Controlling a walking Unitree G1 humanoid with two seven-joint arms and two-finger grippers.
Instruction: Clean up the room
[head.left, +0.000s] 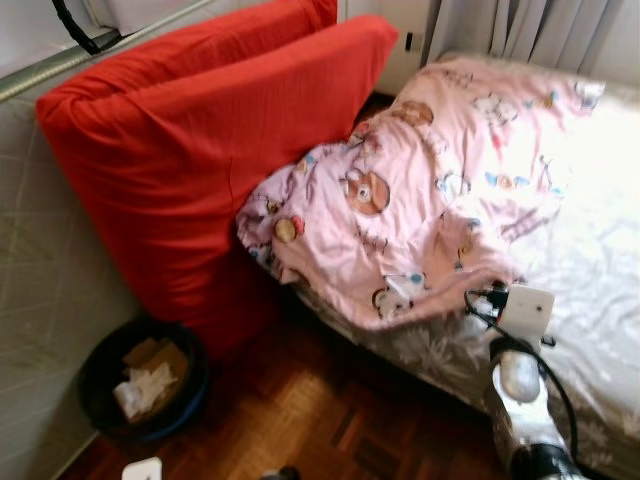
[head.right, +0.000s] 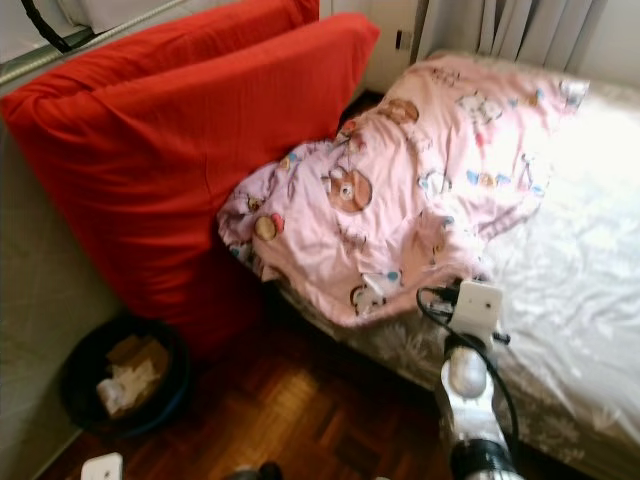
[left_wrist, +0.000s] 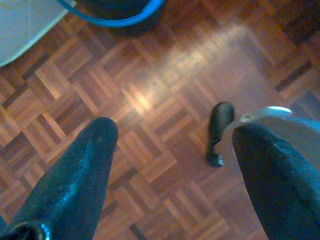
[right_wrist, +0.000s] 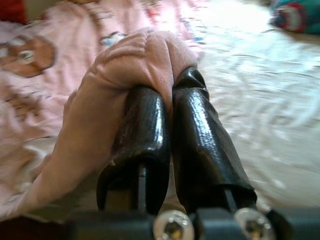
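From the head camera, a pink blanket printed with cartoon bears and cats (head.left: 420, 190) is lying rumpled across the near corner of a bed, its edge hanging over the side toward the dark wood parquet floor (head.left: 300, 420). Beneath it a white, shiny bedsheet (head.left: 590, 270) is spreading off to the right. A big red cushion-like mattress pad (head.left: 190, 150) is leaning upright against the grey wall on the left, touching the blanket's far edge. At its foot a round dark bin with a blue rim (head.left: 140, 385) is sitting on the floor, holding crumpled paper and cardboard scraps. The right arm, silver with a white wrist block, is reaching up to the blanket's lower edge, where the right gripper (head.left: 492, 290) is meeting the fabric.

In the left wrist view, the left gripper (left_wrist: 172, 150) is hanging above the parquet, its two black fingers (left_wrist: 80, 185) standing wide apart with nothing between them. The bin's blue rim (left_wrist: 115, 17) is showing past the fingers, and a dark foot-like shape is resting on the floor near one fingertip.

In the right wrist view, the right gripper's two black fingers (right_wrist: 145, 130) are pressing nearly together, pinching a bunched fold of the pink blanket (right_wrist: 140, 60), which is wrapping over their tips. The white sheet (right_wrist: 260, 90) is lying behind.
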